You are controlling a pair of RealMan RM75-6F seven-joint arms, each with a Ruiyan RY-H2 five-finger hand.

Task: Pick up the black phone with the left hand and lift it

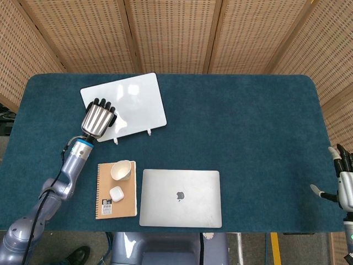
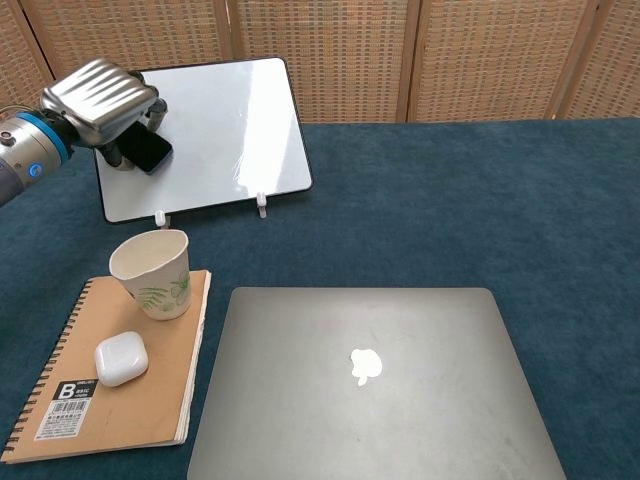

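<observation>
My left hand (image 1: 98, 120) (image 2: 100, 103) grips the black phone (image 2: 145, 149) in the air, in front of the lower left part of the white board (image 1: 124, 106) (image 2: 205, 135). In the head view the hand covers nearly all of the phone; the chest view shows its lower end sticking out under the curled fingers. My right hand (image 1: 343, 180) hangs at the right edge of the table with its fingers apart and nothing in it.
A paper cup (image 2: 152, 272) and a white earbud case (image 2: 121, 358) sit on a brown notebook (image 2: 150, 395) at the front left. A closed silver laptop (image 2: 365, 385) lies beside it. The white board stands propped on small feet.
</observation>
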